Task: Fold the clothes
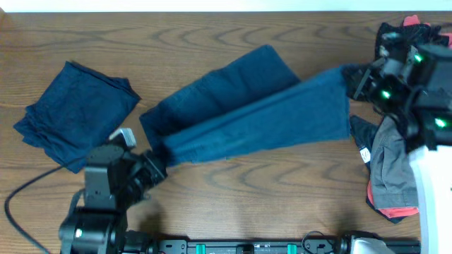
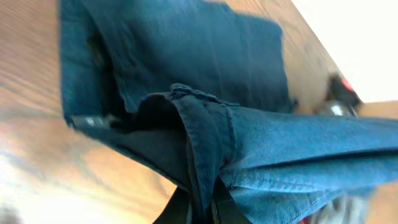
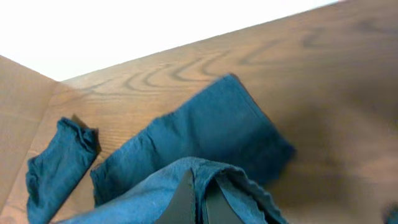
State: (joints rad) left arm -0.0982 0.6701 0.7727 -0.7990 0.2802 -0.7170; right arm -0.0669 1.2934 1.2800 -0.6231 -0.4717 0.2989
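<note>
Spanning the middle of the brown wood-grain desk (image 1: pixel 212 28), the navy garment (image 1: pixel 261 116) runs diagonally from lower left to upper right. The left end effector (image 1: pixel 157 164) is clamped tight on the garment's lower-left corner. The right end effector (image 1: pixel 351 81) is clamped tight on its upper-right end. A folded navy piece (image 1: pixel 74 113) lies flat at the left, only a small gap from the garment. A mixed pile (image 1: pixel 388 166) of grey, black and red fabric sits at the right edge. A black cable (image 1: pixel 28 190) crosses the near-left corner. Beyond the far desk edge, only a plain white area (image 3: pixel 155 25) shows.
</note>
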